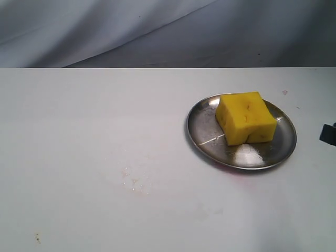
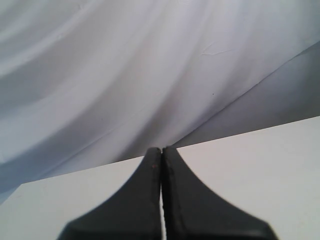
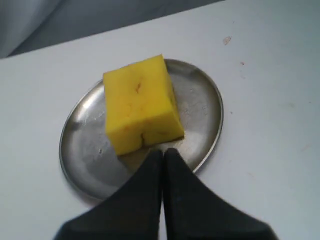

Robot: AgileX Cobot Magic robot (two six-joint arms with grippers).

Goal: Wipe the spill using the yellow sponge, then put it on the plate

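Note:
The yellow sponge (image 1: 245,118) rests on the silver plate (image 1: 203,131) at the right of the table, free of any gripper. In the right wrist view the sponge (image 3: 140,105) sits on the plate (image 3: 85,145) just beyond my right gripper (image 3: 163,151), which is shut and empty. Only a dark bit of the right arm (image 1: 329,133) shows at the right edge of the exterior view. My left gripper (image 2: 161,150) is shut, empty, and faces the backdrop over bare table. No amber puddle shows; only a faint wet smear (image 1: 134,181) marks the table left of the plate.
A grey cloth backdrop (image 1: 157,31) hangs behind the table's far edge. Small dark specks mark the white table (image 1: 79,131), one at the front left (image 1: 37,239) and one behind the plate (image 1: 284,92).

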